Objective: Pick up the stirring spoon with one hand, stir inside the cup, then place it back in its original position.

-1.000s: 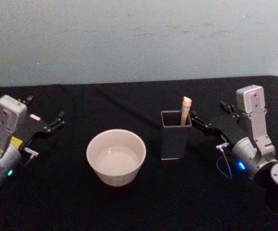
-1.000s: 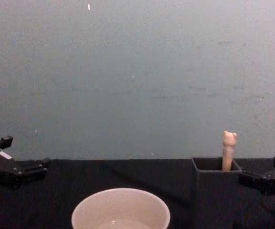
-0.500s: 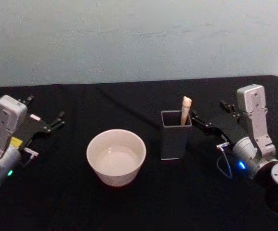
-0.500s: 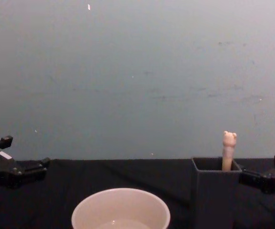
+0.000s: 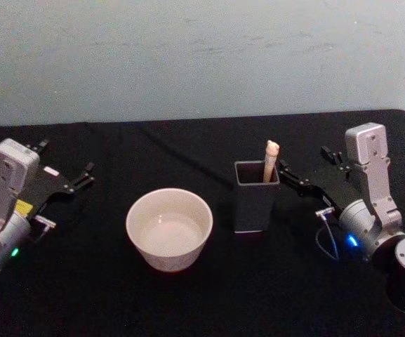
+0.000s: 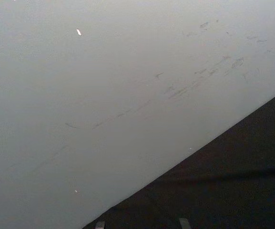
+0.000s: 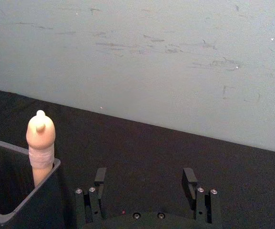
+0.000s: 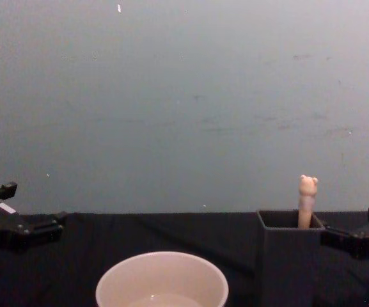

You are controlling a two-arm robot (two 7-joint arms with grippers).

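Standing in holder [image 5: 256,196]: stirring spoon [image 5: 270,156]

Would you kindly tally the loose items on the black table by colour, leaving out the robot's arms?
Cream-white: 1, the cup
Dark grey: 1, the square holder
Pale peach: 1, the stirring spoon, standing in the holder
Total: 3

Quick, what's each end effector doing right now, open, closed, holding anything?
Left end effector: open, holding nothing, at the table's left side.
Right end effector: open, holding nothing, just right of the dark holder with the stirring spoon.
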